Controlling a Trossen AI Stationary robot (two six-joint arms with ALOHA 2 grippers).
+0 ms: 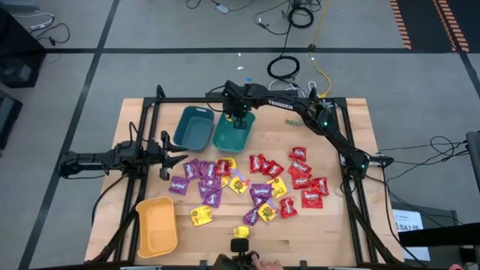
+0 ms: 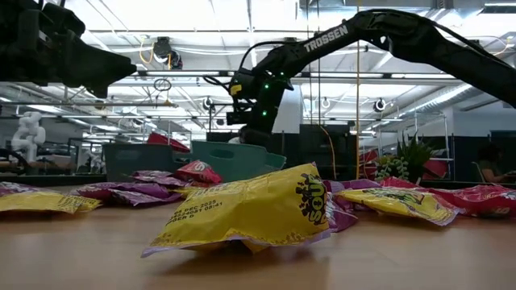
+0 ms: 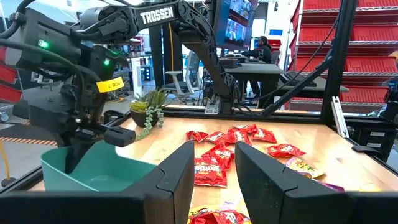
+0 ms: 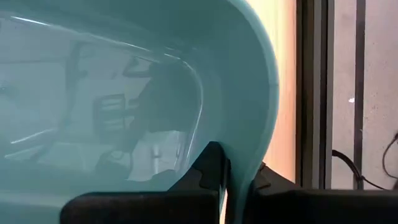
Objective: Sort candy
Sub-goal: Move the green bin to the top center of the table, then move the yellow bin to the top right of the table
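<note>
Purple, yellow and red candy packets (image 1: 247,184) lie scattered across the middle of the table; a yellow one (image 2: 258,209) lies close in the low view. Two teal bins stand side by side at the far middle, a darker one (image 1: 193,127) and a lighter one (image 1: 231,133). My right gripper (image 1: 238,116) reaches down at the lighter bin's far end and is shut on its rim. My left gripper (image 1: 166,156) waits open at the table's left, level, nothing between its fingers (image 3: 180,174). My right gripper pinches the lighter teal bin's wall at the rim (image 4: 247,142), on the bin's far end. One finger (image 4: 208,171) is inside the bin and the other (image 4: 273,182) outside. The fingers come from above, slanting steeply down. Whether the bin's bottom is on the table, I cannot tell.
An orange bin (image 1: 156,225) stands at the near left corner. A small green plant (image 3: 149,111) sits at the far edge, right of the bins. Black frame posts (image 1: 351,180) rise along both sides of the table. Bare wood shows along the near edge (image 1: 315,240).
</note>
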